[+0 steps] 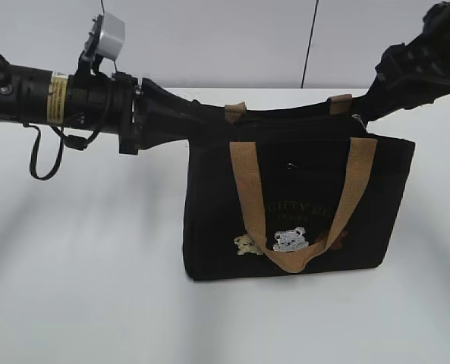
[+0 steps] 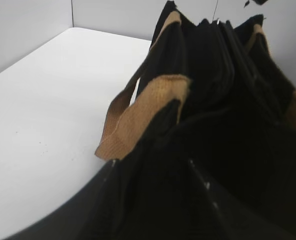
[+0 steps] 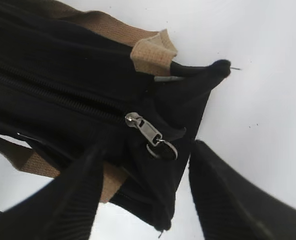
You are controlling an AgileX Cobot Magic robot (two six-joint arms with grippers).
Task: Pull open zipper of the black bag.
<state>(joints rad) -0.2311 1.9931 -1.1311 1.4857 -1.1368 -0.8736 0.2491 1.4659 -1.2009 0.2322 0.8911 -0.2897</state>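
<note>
Right gripper (image 3: 148,195) jaws apart, straddling zipper (image 3: 150,134) pull, not pinching. Left gripper (image 2: 152,200) at black bag (image 1: 300,205) end; grip unclear. Open both grippers, draw back from bag.

Left tool (image 1: 180,125) tips hidden (behind bag (image 1: 209,227)).

White table (image 1: 73,288) fills the lower and middle frame, matte, evenly lit, soft shadows. Pale grey wall (image 1: 225,38) spans the upper frame. Thin dark cable (image 1: 309,42) hangs down the wall, upper right of centre.
</note>
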